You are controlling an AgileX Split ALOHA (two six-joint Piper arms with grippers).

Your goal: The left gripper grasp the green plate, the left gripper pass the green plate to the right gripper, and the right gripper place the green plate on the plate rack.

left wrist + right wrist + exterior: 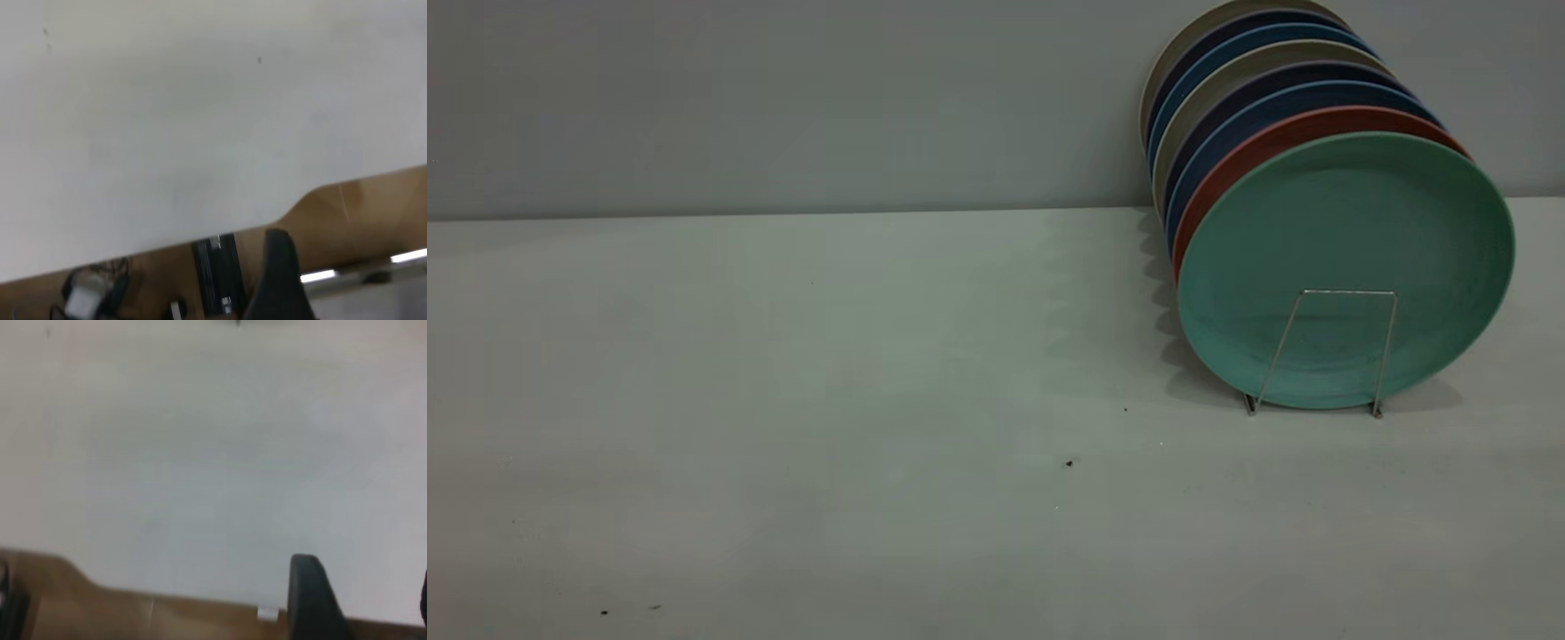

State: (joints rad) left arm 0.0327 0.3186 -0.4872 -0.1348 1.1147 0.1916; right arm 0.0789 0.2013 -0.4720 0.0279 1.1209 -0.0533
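Stretching bare across the left and middle, the pale grey table (783, 400) carries, at its right, a thin silver wire plate rack (1325, 351). Its front loop holds the round teal-green matte plate (1347, 258) upright, ahead of a rust-red plate (1227, 169). The left gripper's fingers are spread almost fully, the right's partly.
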